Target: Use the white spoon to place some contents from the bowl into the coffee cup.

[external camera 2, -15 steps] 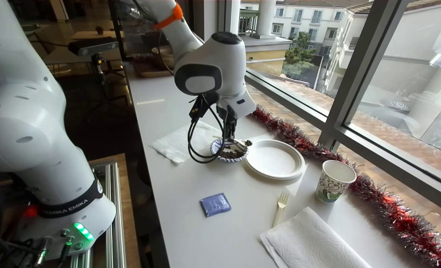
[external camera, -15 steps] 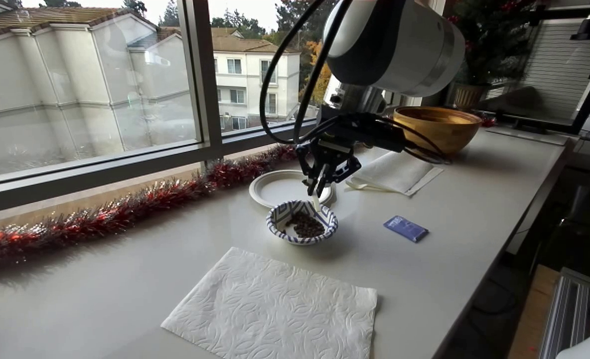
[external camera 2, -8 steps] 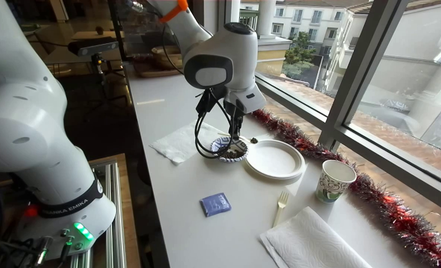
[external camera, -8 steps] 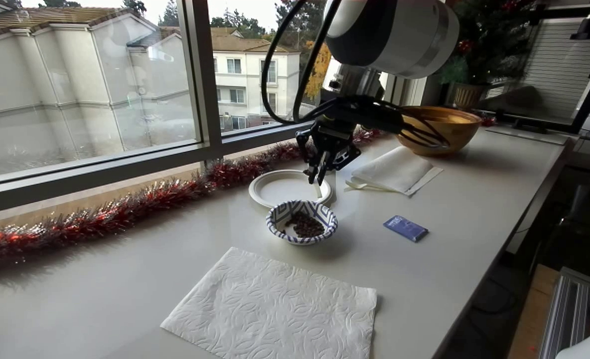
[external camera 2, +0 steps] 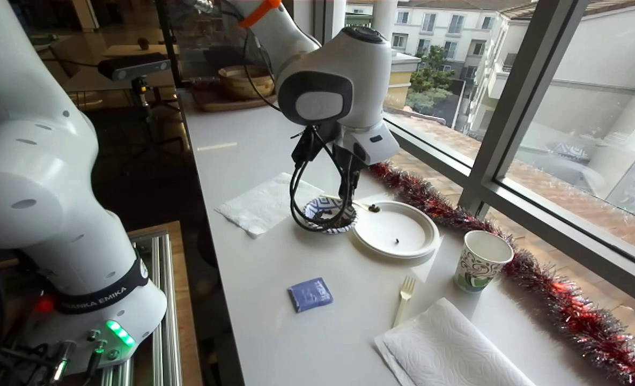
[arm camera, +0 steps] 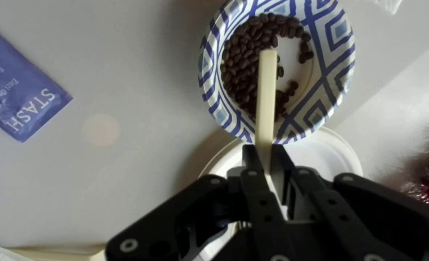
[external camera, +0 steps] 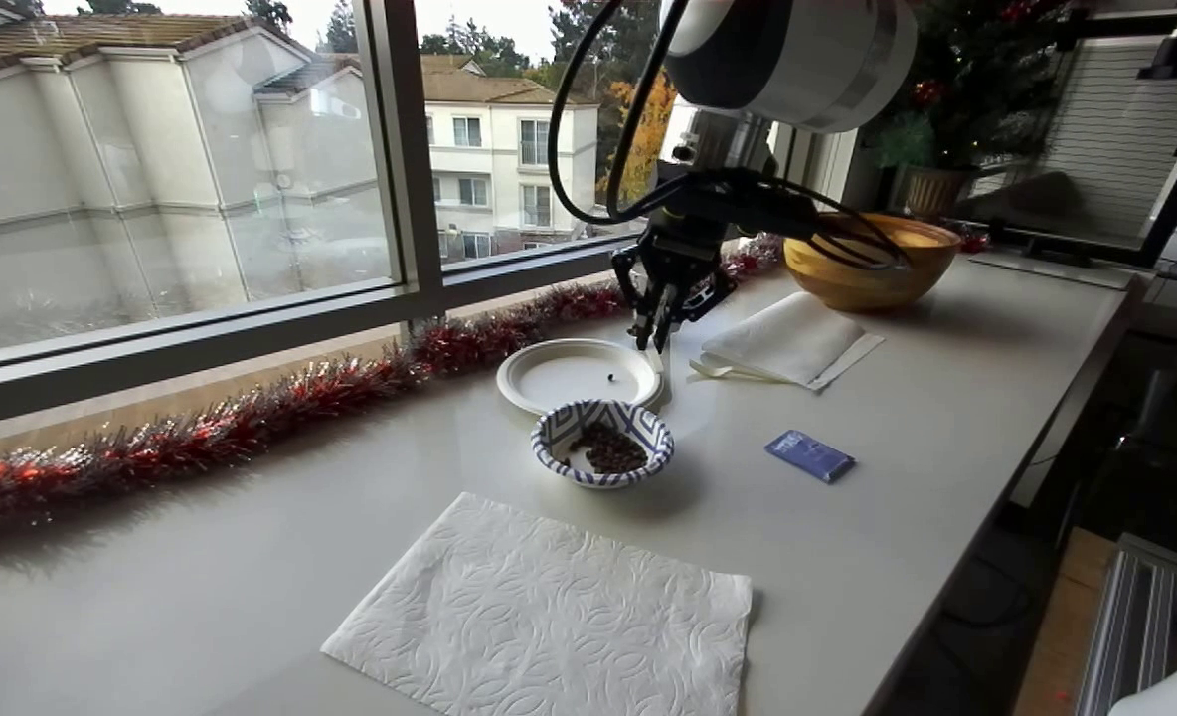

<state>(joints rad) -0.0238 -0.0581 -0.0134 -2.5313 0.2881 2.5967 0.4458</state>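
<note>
My gripper (arm camera: 264,150) is shut on the white spoon (arm camera: 267,90), whose handle end sticks out over the bowl in the wrist view. In an exterior view, the gripper (external camera 2: 348,195) is above the side of the bowl (external camera 2: 315,203), and the spoon's tip holds a small heap of dark beans (external camera 2: 374,208) over the near-bowl edge of the white plate. The patterned bowl (arm camera: 337,40) holds the contents, dark brown beans (arm camera: 241,65). The coffee cup (external camera 2: 478,265), pale with a printed pattern, stands upright beyond the plate. It is hidden in the opposite exterior view.
The white plate (external camera 2: 431,230) lies between bowl and cup, with a single dark bean (external camera 2: 397,241) on it. A fork (external camera 2: 404,295), a napkin (external camera 2: 451,348), a blue tea packet (external camera 2: 310,294), a tinsel garland (external camera 2: 553,289) and a wooden bowl (external camera: 877,273) are around.
My gripper has risen from the bowl and moved over toward the plate, carrying the loaded spoon. A single dark bean now lies on the plate.
</note>
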